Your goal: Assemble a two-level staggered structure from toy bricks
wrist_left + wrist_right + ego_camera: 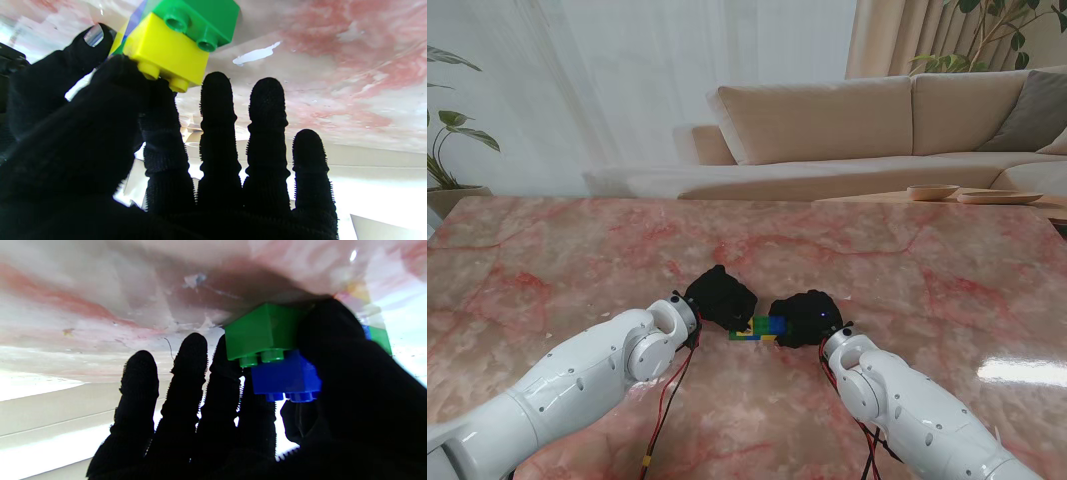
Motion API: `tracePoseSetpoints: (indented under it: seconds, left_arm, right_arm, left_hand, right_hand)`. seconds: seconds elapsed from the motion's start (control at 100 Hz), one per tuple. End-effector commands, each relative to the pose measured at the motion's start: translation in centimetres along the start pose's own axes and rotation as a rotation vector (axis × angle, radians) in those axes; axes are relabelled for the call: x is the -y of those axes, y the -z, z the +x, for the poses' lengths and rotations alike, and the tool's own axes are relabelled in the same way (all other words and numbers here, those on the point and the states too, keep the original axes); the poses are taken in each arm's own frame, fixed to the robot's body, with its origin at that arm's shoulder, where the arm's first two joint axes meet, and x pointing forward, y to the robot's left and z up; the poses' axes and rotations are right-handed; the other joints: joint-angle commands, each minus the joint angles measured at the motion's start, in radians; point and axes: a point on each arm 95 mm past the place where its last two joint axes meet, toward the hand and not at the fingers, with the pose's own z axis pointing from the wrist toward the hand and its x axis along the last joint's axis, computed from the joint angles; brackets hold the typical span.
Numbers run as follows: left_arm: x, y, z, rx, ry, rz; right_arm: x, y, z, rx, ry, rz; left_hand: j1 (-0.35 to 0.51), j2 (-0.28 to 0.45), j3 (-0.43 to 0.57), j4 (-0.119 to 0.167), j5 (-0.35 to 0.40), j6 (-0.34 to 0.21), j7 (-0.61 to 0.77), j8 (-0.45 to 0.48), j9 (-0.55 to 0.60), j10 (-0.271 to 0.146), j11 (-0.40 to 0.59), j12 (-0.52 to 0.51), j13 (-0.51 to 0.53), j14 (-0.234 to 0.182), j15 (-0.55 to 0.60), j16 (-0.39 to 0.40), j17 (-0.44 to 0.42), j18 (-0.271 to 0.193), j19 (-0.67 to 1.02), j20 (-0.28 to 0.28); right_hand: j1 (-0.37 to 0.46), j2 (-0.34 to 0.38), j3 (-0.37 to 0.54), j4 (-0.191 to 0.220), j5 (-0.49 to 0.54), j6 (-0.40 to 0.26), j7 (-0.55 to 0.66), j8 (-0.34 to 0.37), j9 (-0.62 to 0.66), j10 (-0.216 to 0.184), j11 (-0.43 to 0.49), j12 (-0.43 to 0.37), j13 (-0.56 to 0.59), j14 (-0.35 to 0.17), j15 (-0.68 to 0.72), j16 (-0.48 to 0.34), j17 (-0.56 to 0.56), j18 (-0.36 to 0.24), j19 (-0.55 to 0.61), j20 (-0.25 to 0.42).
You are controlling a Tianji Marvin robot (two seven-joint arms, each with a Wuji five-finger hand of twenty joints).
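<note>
Left hand (720, 297): we pinch the yellow brick (163, 53) between thumb and forefinger, other fingers straight.
Right hand (807, 318): our thumb and forefinger close on the blue brick (287, 376).
Bricks: yellow and blue sit atop the green bricks (200, 18), studs showing.
Place: the stack rests on the pink marble counter (927, 260), between both hands.

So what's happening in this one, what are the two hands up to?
Both black-gloved hands are at a small brick stack in the middle of the pink marble table. The left hand touches the yellow brick, which sits offset on a green brick. The right hand is at the blue brick, likewise offset on green. The second level looks in place or nearly so.
</note>
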Motion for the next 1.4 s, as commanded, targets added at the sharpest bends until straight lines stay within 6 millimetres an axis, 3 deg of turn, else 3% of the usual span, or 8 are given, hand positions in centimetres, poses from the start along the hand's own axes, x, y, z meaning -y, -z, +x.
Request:
tracePoseSetpoints:
  seconds: [0.0,0.28,0.4,0.47,0.66,1.02,1.15,1.39]
  left_arm:
    - [-3.4,1.4,-1.0,0.035,-0.006,-0.100]
    - [-3.0,1.6,-0.9,0.040,0.031,-0.034]
    - [-2.2,1.9,-0.6,0.047,0.058,0.006]
    - [-1.7,2.2,-0.4,0.060,0.093,0.024]
    - [-0.4,3.1,0.5,0.091,0.188,0.120]
    - [0.9,5.6,0.8,0.140,0.279,0.188]
    - [0.9,6.7,0.6,0.170,0.309,0.195]
    - [1.2,8.4,0.3,0.234,0.349,0.229]
  right_arm:
    - [1.2,0.6,0.1,0.002,-0.003,0.042]
    - [1.1,0.6,0.1,0.002,-0.001,0.040]
    - [1.1,0.6,0.1,0.004,0.000,0.040]
    - [1.1,0.5,0.1,0.005,-0.001,0.040]
    - [1.1,0.5,0.0,0.005,0.001,0.040]
    - [0.9,0.5,-0.1,0.006,0.013,0.043]
    - [0.8,0.6,-0.1,0.005,0.020,0.046]
    - [0.4,0.8,0.0,-0.002,0.032,0.057]
  left_hand:
    - [0.089,-0.005,0.015,0.033,0.059,0.097,-0.110,-0.082,0.065,-0.010,-0.016,-0.009,0.036,-0.030,0.029,-0.003,-0.006,0.001,0.036,0.010]
    - [0.072,-0.014,0.020,0.024,-0.036,0.102,-0.141,-0.030,-0.048,-0.023,-0.007,0.034,-0.071,-0.015,-0.034,-0.001,-0.062,0.000,-0.018,-0.012]
    - [-0.005,-0.007,0.021,0.015,-0.118,0.173,-0.267,0.042,-0.230,-0.002,0.099,-0.155,-0.171,-0.012,-0.117,-0.035,-0.100,-0.007,-0.071,-0.026]
    - [-0.125,0.039,0.108,0.105,-0.190,0.259,-0.382,0.116,-0.337,0.016,0.077,-0.184,-0.265,-0.003,-0.178,-0.068,-0.131,-0.011,-0.100,-0.029]
    - [-0.164,0.073,0.035,0.116,-0.387,0.337,-0.546,0.093,-0.579,0.037,0.008,-0.244,-0.465,-0.004,-0.291,-0.157,-0.221,-0.041,-0.230,-0.071]
    - [-0.178,0.079,-0.010,0.121,-0.411,0.350,-0.628,0.057,-0.661,0.050,-0.066,-0.346,-0.525,-0.021,-0.412,-0.313,-0.243,-0.087,-0.352,-0.160]
    - [-0.183,0.088,-0.035,0.124,-0.430,0.360,-0.665,0.038,-0.707,0.053,-0.087,-0.377,-0.565,-0.027,-0.445,-0.354,-0.253,-0.095,-0.372,-0.191]
    - [-0.187,0.101,-0.072,0.129,-0.432,0.373,-0.700,0.019,-0.722,0.059,-0.087,-0.395,-0.581,-0.026,-0.449,-0.371,-0.252,-0.106,-0.420,-0.239]
  right_hand:
    - [0.046,0.049,0.091,-0.014,0.060,-0.119,0.068,0.009,0.044,-0.010,-0.012,-0.021,0.019,-0.023,0.009,0.019,-0.010,0.009,0.010,0.023]
    - [0.044,0.048,0.087,-0.015,0.046,-0.115,0.059,0.003,0.033,-0.009,-0.020,-0.027,0.012,-0.023,0.005,0.018,-0.013,0.008,0.006,0.022]
    - [0.044,0.049,0.086,-0.015,0.049,-0.114,0.059,0.000,0.035,-0.009,-0.020,-0.030,0.012,-0.023,0.005,0.018,-0.014,0.008,0.005,0.022]
    - [0.042,0.051,0.085,-0.016,0.049,-0.113,0.059,-0.001,0.035,-0.009,-0.020,-0.030,0.012,-0.023,0.005,0.018,-0.014,0.008,0.004,0.022]
    - [0.043,0.048,0.082,-0.016,0.047,-0.114,0.059,-0.002,0.033,-0.010,-0.020,-0.032,0.010,-0.023,0.005,0.017,-0.014,0.008,0.004,0.022]
    - [0.014,0.050,0.081,-0.009,0.019,-0.053,-0.040,-0.010,-0.040,0.003,-0.053,-0.173,-0.032,-0.015,-0.046,-0.008,-0.044,0.013,-0.048,0.023]
    - [-0.048,0.069,0.103,0.118,-0.007,0.040,-0.224,0.023,-0.127,0.026,-0.104,-0.281,-0.083,-0.008,-0.097,-0.036,-0.076,0.014,-0.090,0.025]
    - [-0.082,0.099,-0.020,0.135,-0.116,0.140,-0.404,-0.040,-0.276,0.068,-0.185,-0.387,-0.155,0.002,-0.168,-0.078,-0.124,0.020,-0.162,0.018]
